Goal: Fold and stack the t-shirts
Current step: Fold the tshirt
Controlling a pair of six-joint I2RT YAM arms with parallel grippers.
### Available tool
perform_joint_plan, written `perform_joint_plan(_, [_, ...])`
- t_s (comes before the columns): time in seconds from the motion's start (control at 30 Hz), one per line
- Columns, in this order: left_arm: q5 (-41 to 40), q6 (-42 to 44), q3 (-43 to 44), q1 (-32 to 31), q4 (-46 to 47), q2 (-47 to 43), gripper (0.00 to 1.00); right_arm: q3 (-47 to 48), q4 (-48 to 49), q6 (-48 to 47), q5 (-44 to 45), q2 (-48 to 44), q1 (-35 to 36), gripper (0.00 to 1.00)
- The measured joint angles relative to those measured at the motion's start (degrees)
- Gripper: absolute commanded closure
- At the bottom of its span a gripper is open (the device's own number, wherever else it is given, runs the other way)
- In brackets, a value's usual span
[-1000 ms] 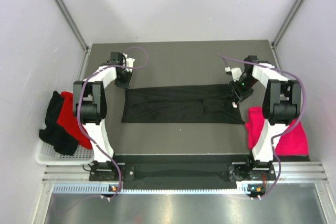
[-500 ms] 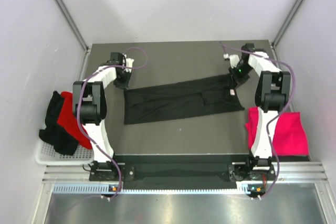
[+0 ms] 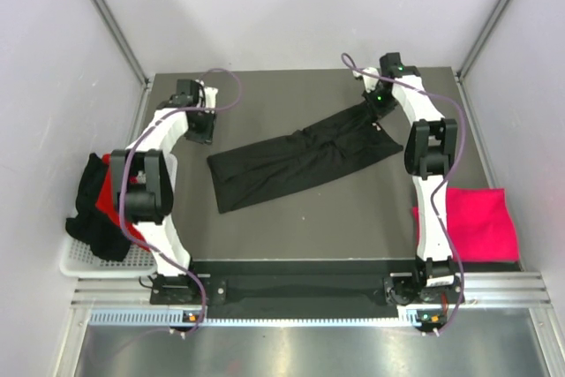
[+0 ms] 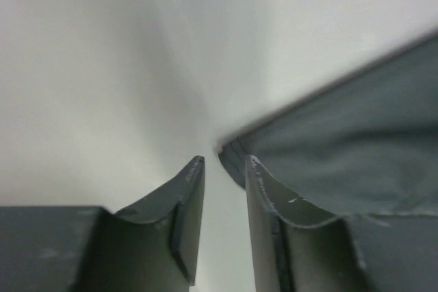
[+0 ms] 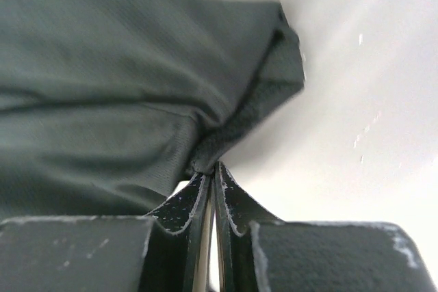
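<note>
The black t-shirt (image 3: 303, 157), a long folded band, slants from 8 to 2 o'clock. The outstretched right gripper (image 5: 213, 172) pinches its 2 o'clock end; the left gripper (image 4: 224, 167) gapes empty.

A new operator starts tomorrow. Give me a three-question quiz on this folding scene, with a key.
1. True or false: the right claw is shut on a corner of the black t-shirt.
2. Fill in: the left claw has its jaws ____, with nothing between them.
3. Where does the pink t-shirt lie? A in the left claw; B on the table, at its right near side; C under the black t-shirt.

Key: 1 true; 2 open; 3 B.
</note>
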Motion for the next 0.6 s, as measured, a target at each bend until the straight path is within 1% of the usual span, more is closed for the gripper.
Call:
perform_joint_plan(0.07, [1.4, 0.3, -0.5, 0.0, 0.1, -4.3, 0.64, 0.0, 1.3, 0.2, 0.9, 0.0, 0.9, 0.93])
perform_joint_plan(0.2, [5.9, 3.3, -2.3, -1.3, -0.9, -16.0, 0.64, -0.1, 3.6, 1.0, 1.7, 0.1, 2.1, 0.93])
perform_joint_plan(0.3, [7.3, 6.7, -6.6, -5.7, -3.7, -23.8, 0.65, -0.5, 4.8, 1.6, 2.0, 0.1, 2.3, 0.93])
perform_joint_plan(0.37, [6.9, 9.2, -12.7, -10.0, -5.1, -27.6, 0.65, -1.4, 5.6, 2.1, 2.1, -0.3, 2.3, 0.93])
perform_joint_plan(0.47, [6.6, 12.1, -22.3, -15.4, -10.1, -30.1, 0.65, -3.5, 7.2, 2.4, 2.2, -1.3, 2.3, 0.92])
perform_joint_plan(0.53, [6.3, 12.7, -25.8, -16.5, -13.4, -30.1, 0.65, -4.7, 8.3, 2.6, 2.3, -2.0, 2.3, 0.92])
perform_joint_plan(0.6, [5.4, 13.3, -27.3, -16.5, -16.0, -30.2, 0.65, -6.3, 9.5, 2.6, 2.3, -2.8, 2.3, 0.92])
